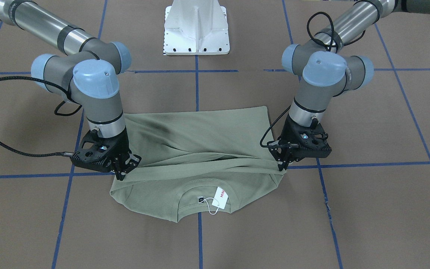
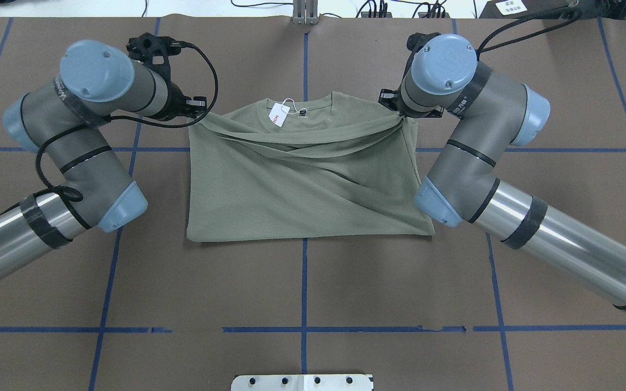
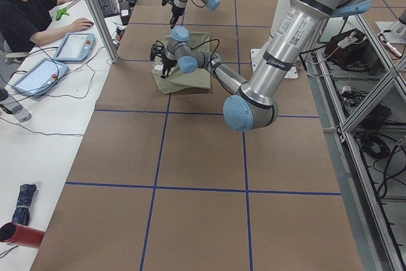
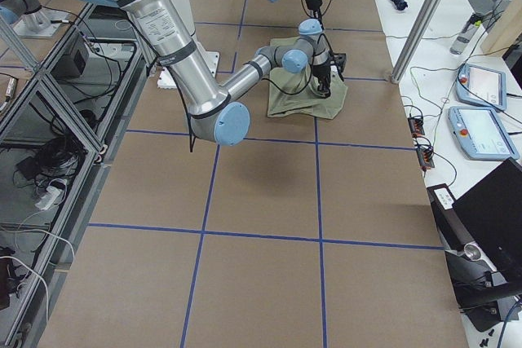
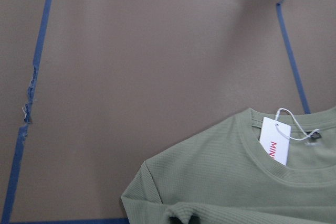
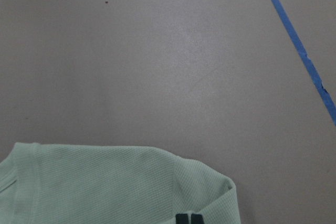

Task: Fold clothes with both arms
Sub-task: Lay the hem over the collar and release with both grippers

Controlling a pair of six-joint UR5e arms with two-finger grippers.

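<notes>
The olive-green long-sleeved knit shirt is partly lifted off the brown paper-covered table, straight out in front of the white metal pedestal base. Its folded edge is toward the base and its collar is on the side away from it. The hem is stretched between the 2 grippers and sags in folds. A white hang tag with red lettering rests at the collar, on the shirt's edge farthest from the base.

The black 2-finger left gripper is raised at the shirt's shoulder corner to the robot's left of the base. Its fingers are pinched together on a gathered fold of the cloth. The black 2-finger right gripper is at the opposite shoulder corner, to the robot's right of the base, and is likewise clamped on the fabric. Its wrist view shows 2 dark fingertips close together at the cloth's edge.

Both silver arms reach out from the base's side with their wrists pointing down. Blue tape lines cross the table, and 1 runs from the base to the shirt's folded edge.
</notes>
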